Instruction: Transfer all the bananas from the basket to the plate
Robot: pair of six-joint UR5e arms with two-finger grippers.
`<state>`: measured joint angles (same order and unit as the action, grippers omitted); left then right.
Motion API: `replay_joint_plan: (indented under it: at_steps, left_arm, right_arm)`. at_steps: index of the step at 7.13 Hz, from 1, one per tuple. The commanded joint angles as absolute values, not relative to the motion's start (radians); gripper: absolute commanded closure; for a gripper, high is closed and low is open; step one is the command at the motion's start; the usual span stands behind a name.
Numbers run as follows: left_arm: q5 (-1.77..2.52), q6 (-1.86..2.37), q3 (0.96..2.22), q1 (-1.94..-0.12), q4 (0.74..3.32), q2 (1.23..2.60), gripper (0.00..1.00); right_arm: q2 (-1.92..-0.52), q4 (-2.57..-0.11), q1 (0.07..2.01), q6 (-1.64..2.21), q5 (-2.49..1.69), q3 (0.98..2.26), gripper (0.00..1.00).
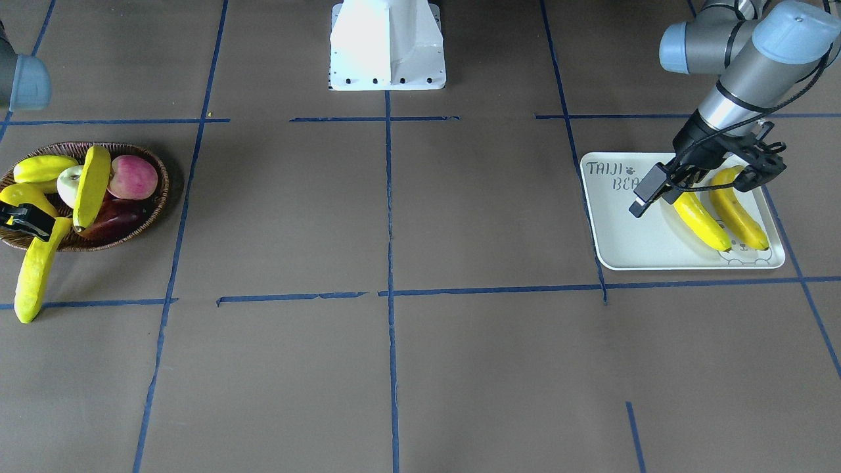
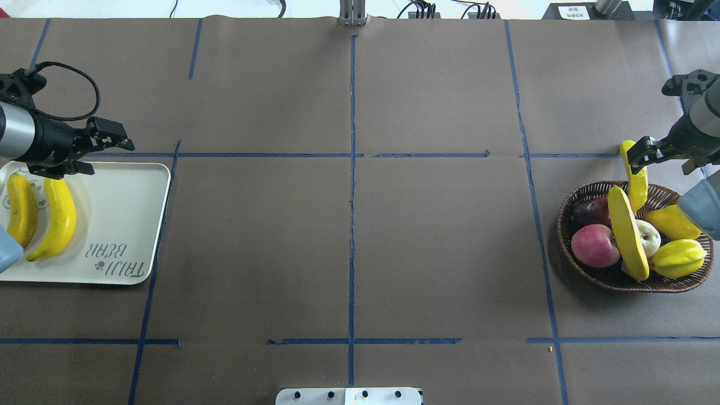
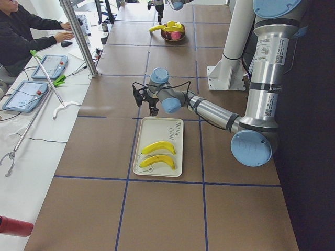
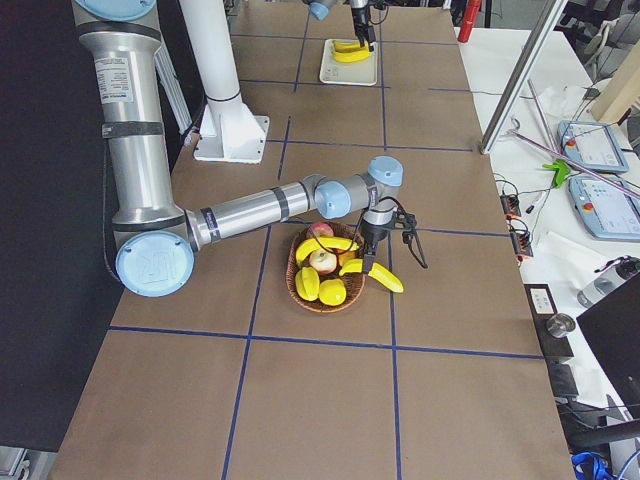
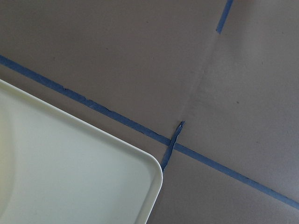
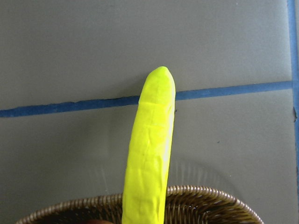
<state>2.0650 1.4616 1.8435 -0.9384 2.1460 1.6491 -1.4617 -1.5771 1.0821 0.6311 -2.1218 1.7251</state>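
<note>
Two bananas (image 2: 56, 219) (image 2: 22, 208) lie side by side on the pale plate (image 2: 112, 225) with "TAIJI BEAR" lettering; they also show in the front view (image 1: 700, 220). My left gripper (image 2: 104, 157) hangs open and empty over the plate's far edge. My right gripper (image 2: 638, 156) is open over a third banana (image 1: 36, 269) that sticks out over the far rim of the wicker basket (image 2: 619, 278); it fills the right wrist view (image 6: 149, 149). A fourth banana (image 2: 627, 233) lies across the fruit in the basket.
The basket also holds a red-pink apple (image 2: 594, 246), a pale apple (image 2: 649, 239), short plump yellow fruits (image 2: 678, 257) and a dark purple fruit (image 2: 590, 212). Blue tape lines cross the brown table. The robot base (image 1: 387, 46) stands at mid table edge.
</note>
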Motion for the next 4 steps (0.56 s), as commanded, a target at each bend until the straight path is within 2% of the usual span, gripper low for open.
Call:
replay_joint_plan:
  at_steps: [1, 4]
  left_arm:
    - [2.063, 1.462, 1.842, -0.934, 2.146, 1.649, 0.0]
    - [2.063, 1.462, 1.844, -0.933, 2.146, 1.649, 0.01]
  right_arm:
    - [-1.457, -1.575, 1.023, 0.623, -2.12, 1.697, 0.0]
    - [-1.457, -1.56, 1.025, 0.615, -2.12, 1.684, 0.01]
